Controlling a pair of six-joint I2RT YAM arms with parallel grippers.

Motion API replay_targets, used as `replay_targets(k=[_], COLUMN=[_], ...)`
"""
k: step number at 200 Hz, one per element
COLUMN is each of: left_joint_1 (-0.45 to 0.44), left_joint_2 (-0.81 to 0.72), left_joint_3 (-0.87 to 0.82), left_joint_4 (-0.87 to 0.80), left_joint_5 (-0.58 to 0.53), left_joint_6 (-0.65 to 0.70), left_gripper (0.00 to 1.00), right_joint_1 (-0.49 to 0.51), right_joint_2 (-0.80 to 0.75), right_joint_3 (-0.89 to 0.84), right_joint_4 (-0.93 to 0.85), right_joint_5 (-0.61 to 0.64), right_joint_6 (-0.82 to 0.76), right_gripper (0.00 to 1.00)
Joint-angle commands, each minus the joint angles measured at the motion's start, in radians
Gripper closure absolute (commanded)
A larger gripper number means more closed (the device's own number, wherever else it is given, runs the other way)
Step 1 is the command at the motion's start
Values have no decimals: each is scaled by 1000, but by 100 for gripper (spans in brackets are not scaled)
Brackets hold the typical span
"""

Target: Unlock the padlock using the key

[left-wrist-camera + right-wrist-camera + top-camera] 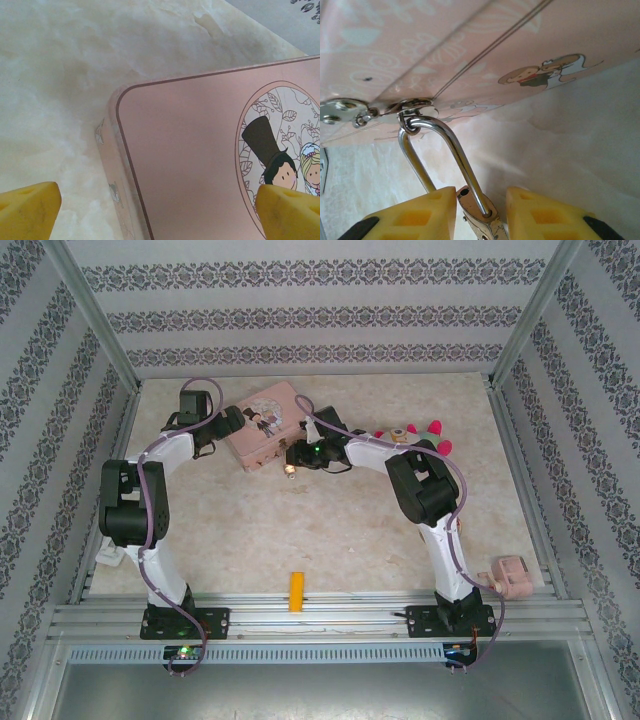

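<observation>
The small brass padlock (pixel 479 222) sits between the yellow fingers of my right gripper (pixel 480 197). The jaws have closed in on its body, and the left pad (pixel 420 215) presses against it. Its silver shackle (pixel 455 145) hooks through the hasp ring (pixel 410 107) on the pink tin (pixel 470 45). One shackle leg is out of its hole. In the top view the padlock (pixel 290 471) glints just below the right gripper (pixel 297 455) at the tin's (pixel 262 425) near edge. My left gripper (pixel 157 200) stands open over the tin's corner (pixel 190 165), at the tin's left (pixel 235 420). The key is hidden.
A yellow-orange block (pixel 296 591) lies near the front rail. Pink and red toy pieces (pixel 435 430) sit behind the right arm. A pink object (pixel 510 575) rests at the front right. Metal frame posts and patterned walls enclose the marbled tabletop (pixel 330 530).
</observation>
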Motion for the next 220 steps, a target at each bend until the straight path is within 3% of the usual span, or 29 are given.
replay_targets(k=[1, 79, 164, 220], left_joint_1=[2, -2, -4, -5], left_joint_2=[10, -8, -64, -154], left_joint_3=[15, 5, -25, -83], left_joint_4=[-22, -25, -7, 9], left_joint_5=[15, 7, -16, -34], left_joint_6=[22, 12, 17, 17], left_gripper=[1, 1, 1, 1], right_joint_1=[6, 0, -3, 1], right_joint_2=[29, 60, 30, -46], right_joint_3=[23, 30, -38, -154], right_joint_4=[-12, 18, 89, 163], right_joint_5=[7, -16, -20, -21], right_joint_6=[5, 34, 110, 193], right_gripper=[69, 72, 100, 100])
